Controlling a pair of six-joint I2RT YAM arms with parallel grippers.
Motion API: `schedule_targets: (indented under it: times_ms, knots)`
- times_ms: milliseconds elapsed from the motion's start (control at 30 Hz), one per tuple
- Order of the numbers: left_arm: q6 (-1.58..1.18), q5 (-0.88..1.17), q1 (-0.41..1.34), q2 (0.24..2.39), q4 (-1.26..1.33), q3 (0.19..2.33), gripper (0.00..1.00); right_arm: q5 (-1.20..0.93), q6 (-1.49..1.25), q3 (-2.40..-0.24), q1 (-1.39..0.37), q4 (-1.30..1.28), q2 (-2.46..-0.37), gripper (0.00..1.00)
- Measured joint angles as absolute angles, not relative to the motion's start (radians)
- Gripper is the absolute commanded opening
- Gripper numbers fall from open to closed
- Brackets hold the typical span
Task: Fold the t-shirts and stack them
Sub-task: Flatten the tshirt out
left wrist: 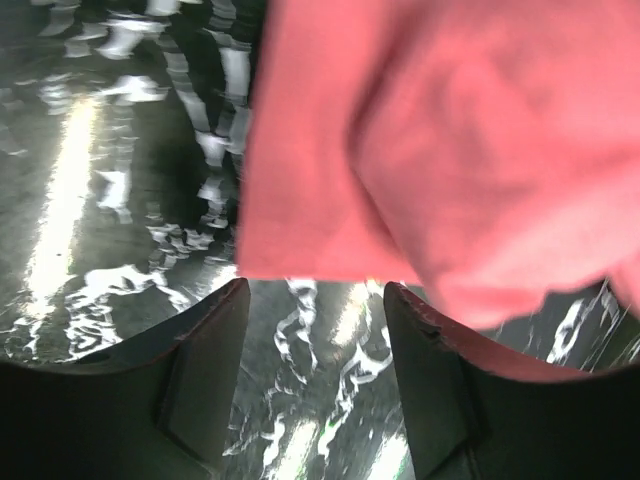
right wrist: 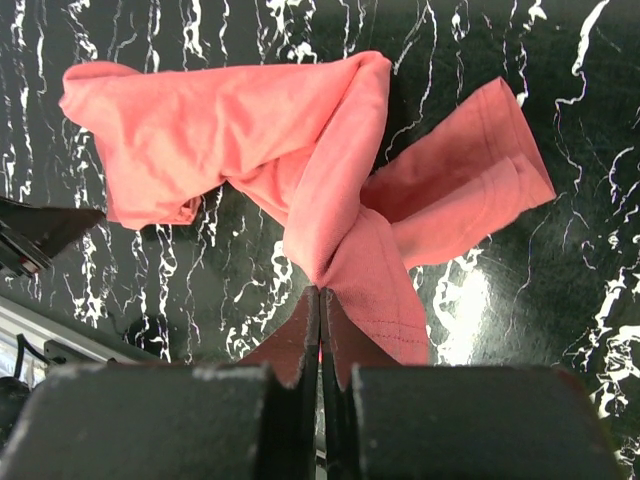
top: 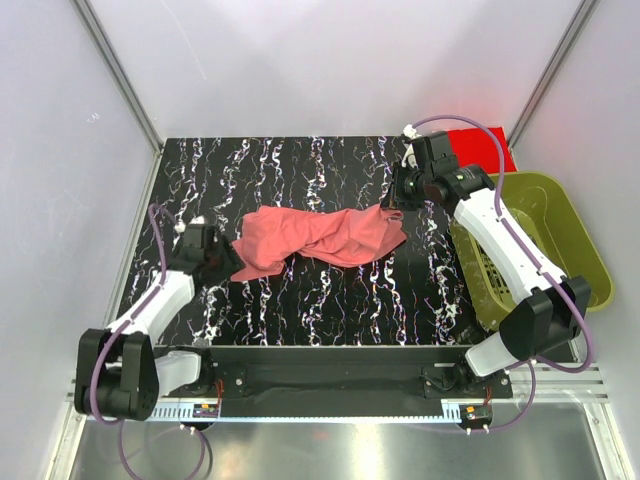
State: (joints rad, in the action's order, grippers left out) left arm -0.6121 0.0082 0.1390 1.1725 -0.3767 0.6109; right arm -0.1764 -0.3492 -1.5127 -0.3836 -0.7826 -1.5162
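A salmon-pink t-shirt point(top: 320, 238) lies crumpled and twisted across the middle of the black marbled table point(top: 300, 310). My right gripper point(right wrist: 320, 295) is shut on a pinch of the shirt's point(right wrist: 230, 140) right end, and the cloth bunches out from the fingertips. In the top view that gripper point(top: 392, 203) sits at the shirt's far right corner. My left gripper point(left wrist: 315, 300) is open just short of the shirt's point(left wrist: 450, 150) left edge, with only bare table between its fingers point(left wrist: 200, 350). From above, the left gripper point(top: 222, 255) is at the shirt's left end. A brighter red t-shirt point(top: 480, 148) lies flat at the back right.
An olive-green plastic basket point(top: 560, 240) stands off the table's right side, beside my right arm. White walls close in the table at the back and on both sides.
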Motion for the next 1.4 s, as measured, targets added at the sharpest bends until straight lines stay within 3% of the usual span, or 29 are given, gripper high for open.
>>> schedule_targets:
  times_ms: [233, 633, 733, 833, 900, 1067, 1167, 1400]
  knots:
    - [-0.748, 0.02, 0.069, 1.093, -0.285, 0.474, 0.5, -0.176, -0.349, -1.505, -0.384, -0.782, -1.514, 0.0]
    - [-0.836, -0.028, 0.068, 1.164, -0.192, 0.441, 0.54, -0.177, -0.348, -1.492, -0.384, -0.774, -1.504, 0.0]
    - [-0.841, -0.031, 0.068, 1.206, -0.14, 0.448, 0.43, -0.177, -0.348, -1.491, -0.384, -0.773, -1.503, 0.0]
    - [-0.836, -0.035, 0.068, 1.259, -0.109, 0.461, 0.13, -0.176, -0.348, -1.491, -0.384, -0.773, -1.503, 0.0]
    - [-0.838, -0.035, 0.067, 1.262, -0.104, 0.461, 0.01, -0.176, -0.348, -1.491, -0.384, -0.773, -1.503, 0.0]
    - [-0.831, -0.031, 0.067, 1.214, -0.183, 0.485, 0.0, -0.164, -0.348, -1.504, -0.383, -0.787, -1.506, 0.0]
    - [-0.803, -0.03, 0.067, 1.142, -0.358, 0.661, 0.0, -0.139, -0.351, -1.625, -0.366, -0.857, -1.534, 0.0]
    - [-0.726, -0.043, 0.067, 1.056, -0.535, 1.466, 0.0, -0.016, -0.36, -2.029, -0.301, -0.88, -1.52, 0.0]
